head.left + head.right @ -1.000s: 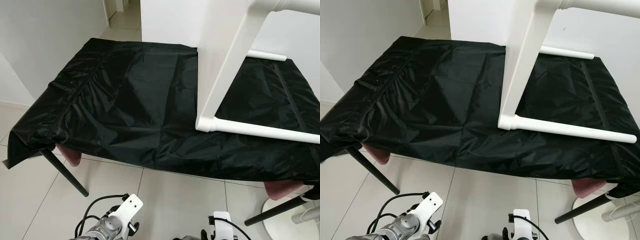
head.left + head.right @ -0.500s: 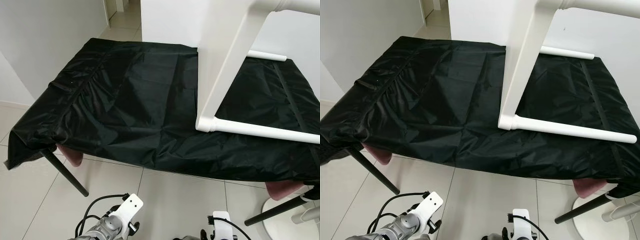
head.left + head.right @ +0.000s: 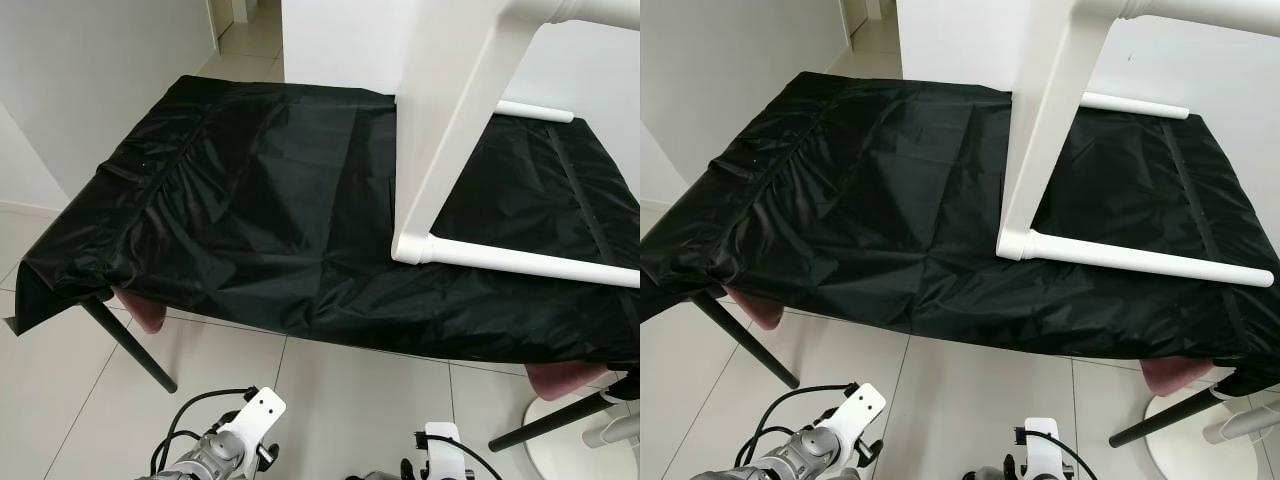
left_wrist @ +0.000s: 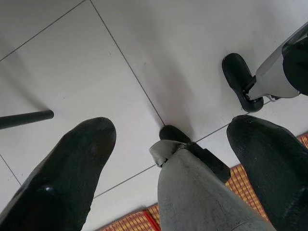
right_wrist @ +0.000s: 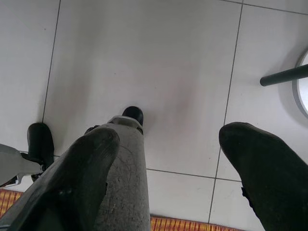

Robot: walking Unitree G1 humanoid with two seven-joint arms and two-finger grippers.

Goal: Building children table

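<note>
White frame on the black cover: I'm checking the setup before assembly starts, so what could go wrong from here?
1. The white frame stands tilted on the loose, wrinkled black cover; a nudge could make it slide or tip.
2. One frame leg lies near the cover's front edge and could get bumped.
3. The left tool and right tool hang open over the floor, so a reach may snag the draped cloth.
</note>
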